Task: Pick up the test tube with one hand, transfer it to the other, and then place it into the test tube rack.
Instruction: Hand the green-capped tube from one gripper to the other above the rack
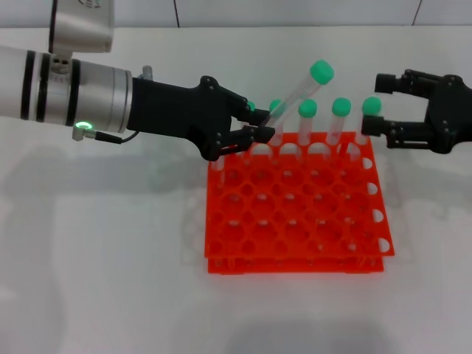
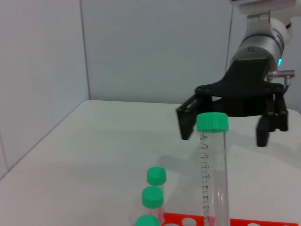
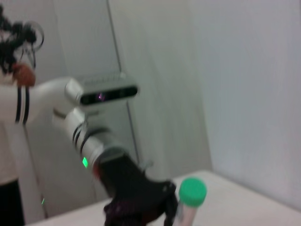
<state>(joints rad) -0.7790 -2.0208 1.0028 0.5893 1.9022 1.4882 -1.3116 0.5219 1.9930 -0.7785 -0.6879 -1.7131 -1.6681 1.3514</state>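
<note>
My left gripper (image 1: 264,125), on the silver-white arm, is shut on the lower part of the test tube (image 1: 295,96). The tube leans up and to the right, and its green cap (image 1: 321,71) is above the back row of the orange-red test tube rack (image 1: 243,265). In the left wrist view the tube (image 2: 212,174) stands upright close to the camera. My right gripper (image 1: 377,103) is open at the rack's back right corner, level with the tube caps and apart from the held tube. Its fingers (image 2: 186,123) show spread behind the cap.
Several more green-capped tubes (image 1: 341,118) stand in the rack's back row, between the two grippers. The rack sits on a white table (image 1: 110,280) with a pale wall behind it.
</note>
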